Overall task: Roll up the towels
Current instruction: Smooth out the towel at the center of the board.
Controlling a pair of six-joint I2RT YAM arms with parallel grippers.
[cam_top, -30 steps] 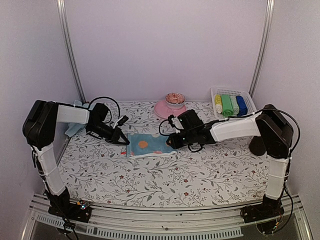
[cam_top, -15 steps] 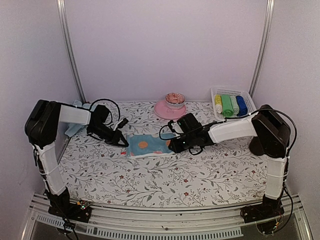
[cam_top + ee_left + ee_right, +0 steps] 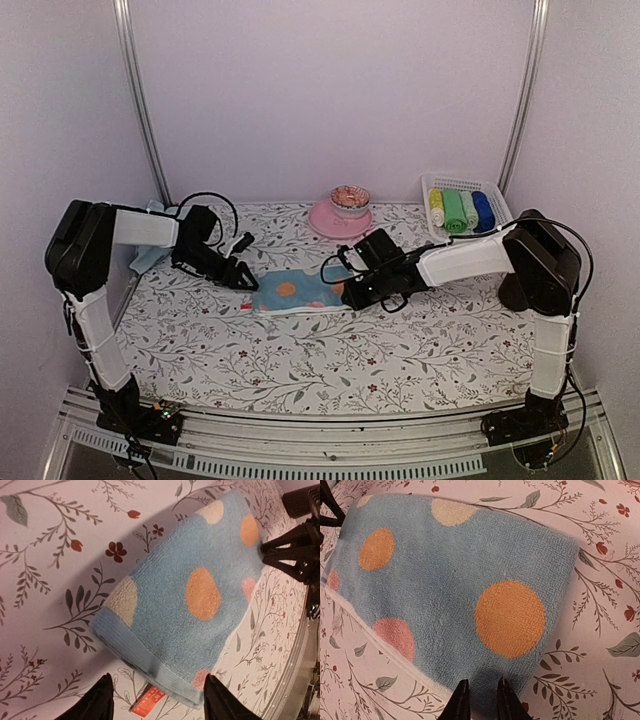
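A pale blue towel (image 3: 296, 290) with orange, pink and cream dots lies folded flat on the floral table (image 3: 330, 350). My left gripper (image 3: 243, 281) is at its left end, jaws open on either side of the towel's edge (image 3: 165, 672), and a red tag (image 3: 148, 701) sticks out between them. My right gripper (image 3: 350, 293) is at the towel's right end. Its two fingers (image 3: 462, 700) stand close together, pinching the towel (image 3: 455, 580) at its near edge. Several rolled towels (image 3: 460, 208) lie in a white basket (image 3: 497, 200) at the back right.
A pink plate (image 3: 322, 217) with a small bowl (image 3: 350, 197) stands behind the towel. Another pale blue cloth (image 3: 150, 256) lies by the left wall, behind my left arm. The enclosure walls stand close on both sides.
My left gripper has opened at the towel's left end. My right gripper has moved slightly down onto the towel's right end and narrowed its jaws.
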